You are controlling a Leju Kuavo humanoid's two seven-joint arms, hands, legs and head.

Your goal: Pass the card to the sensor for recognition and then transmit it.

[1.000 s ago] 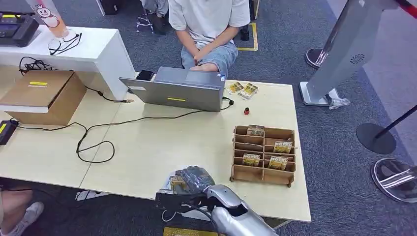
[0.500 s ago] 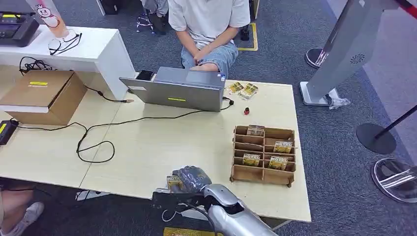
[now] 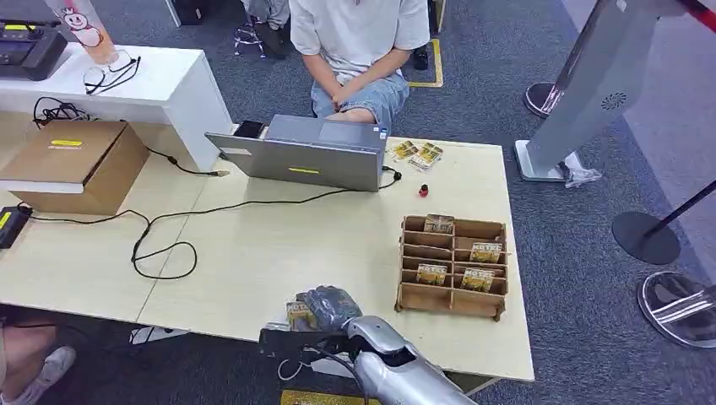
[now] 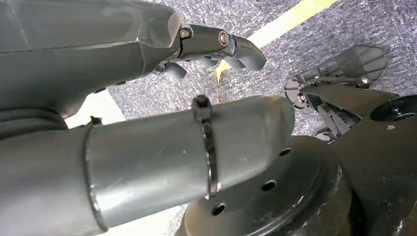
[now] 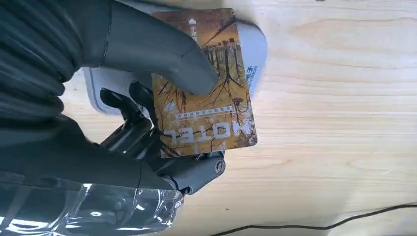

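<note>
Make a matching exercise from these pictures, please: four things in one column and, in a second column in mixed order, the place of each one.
Things:
1. hotel card
2. laptop
3. wooden card organizer
4. cardboard box

Places:
A. far side of the table, in front of the seated person
B. held by the right hand, over the white sensor at the near table edge
C. left end of the table, beside the white counter
D. right part of the table, with cards in some compartments

Pairs: 1-B, 2-A, 3-D, 4-C
</note>
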